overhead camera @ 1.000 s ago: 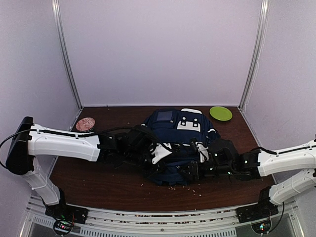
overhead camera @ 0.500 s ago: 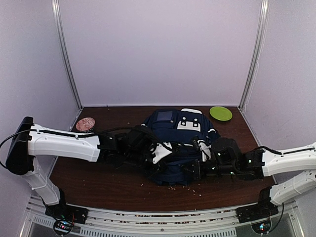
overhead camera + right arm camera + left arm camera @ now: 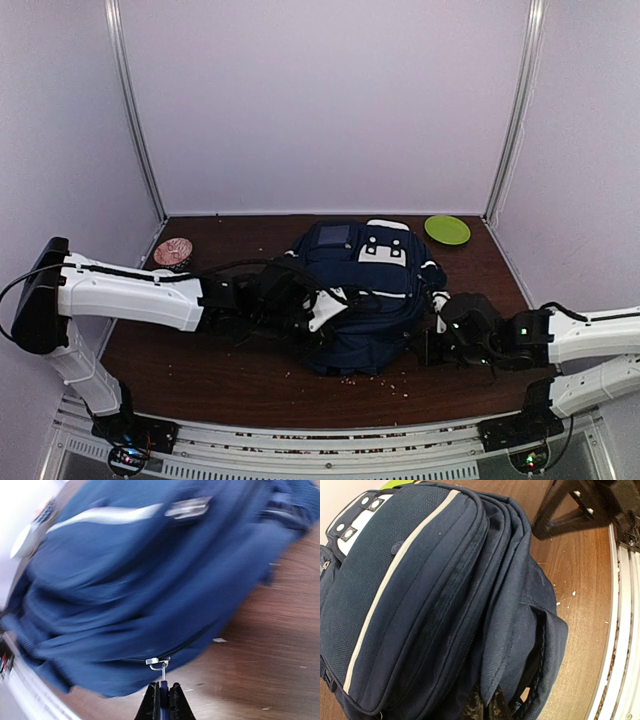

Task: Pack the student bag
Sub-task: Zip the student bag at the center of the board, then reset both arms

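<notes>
– Student bag [image 3: 365,285], where does it lie?
– In the middle of the brown table [image 3: 200,370], flat on its back, its top towards the far wall and its white patches facing up.
– And the left gripper [image 3: 315,322]?
– Closed tight at the near left corner of the bag. In the left wrist view a loose fold of navy cloth runs down between its dark fingertips, so it has the bag's cloth pinched.
– The right gripper [image 3: 161,692]?
– Closed tight as well. Its two fingers meet on the zip pull [image 3: 159,664], a small metal tab hanging from the zip on the bag's near right side. That view is blurred, but the tab between the fingers is plain.
– Now the count
– One bag. Two arms, one gripper each, both touching the bag. One green plate [image 3: 447,229] at the far right corner, well apart from the bag. One small pinkish round dish [image 3: 173,251] at the far left. Pale crumbs [image 3: 350,380] are scattered on the wood near the bag, too many and too small to count
</notes>
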